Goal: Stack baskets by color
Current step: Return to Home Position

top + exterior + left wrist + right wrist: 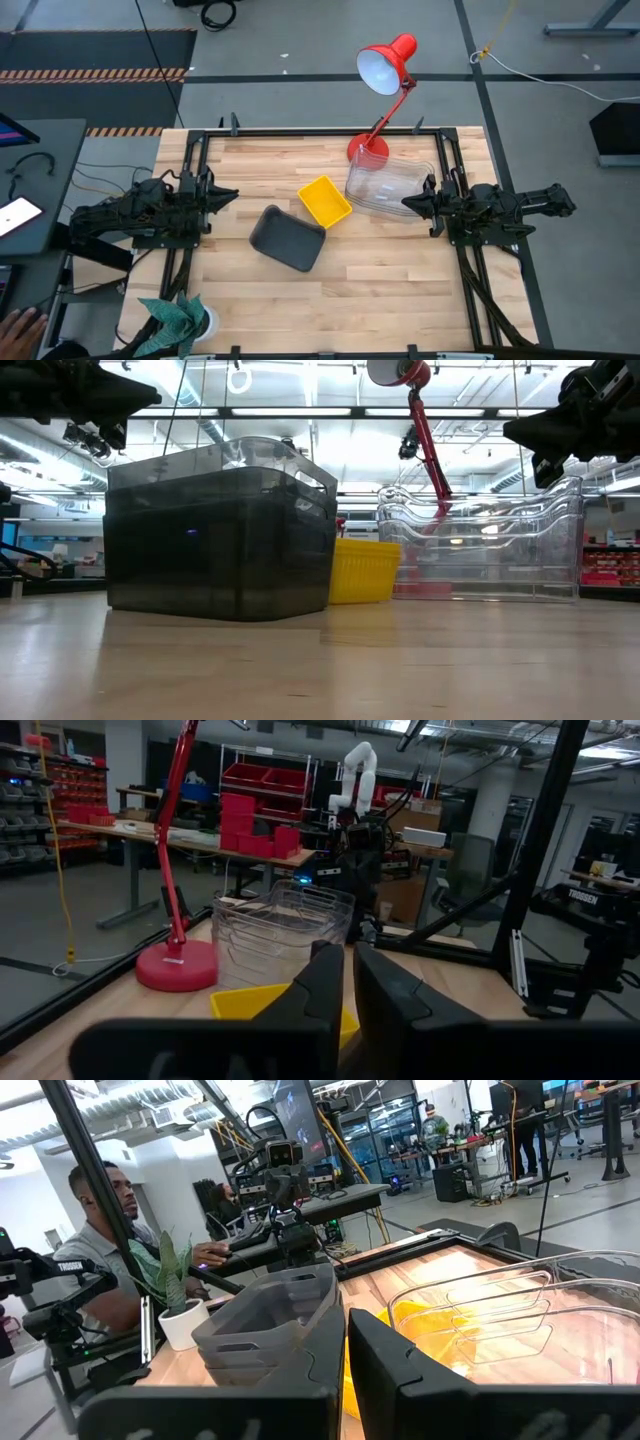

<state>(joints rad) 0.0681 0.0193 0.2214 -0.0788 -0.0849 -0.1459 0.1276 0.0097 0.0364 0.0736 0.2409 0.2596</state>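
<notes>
Three piles of baskets stand on the wooden table. The dark-grey baskets (pixel 288 238) (pixel 220 540) are nested left of the middle. A yellow basket (pixel 324 201) (pixel 364 570) rests on its bottom beside them. The clear baskets (pixel 390 185) (pixel 490 550) are nested at the right, by the lamp's base. My left gripper (pixel 232 194) (pixel 349 952) hangs shut above the table's left side, pointing level at the piles. My right gripper (pixel 408 203) (pixel 345 1315) hangs shut at the right, its tips over the near right part of the clear pile and higher than it. Neither holds anything.
A red desk lamp (pixel 385 70) stands with its base (pixel 366 150) at the far edge behind the clear baskets. A potted plant (pixel 178 318) sits at the near left corner. Black frame rails (pixel 450 170) run along both sides. A person (pixel 110 1250) sits beyond the left edge.
</notes>
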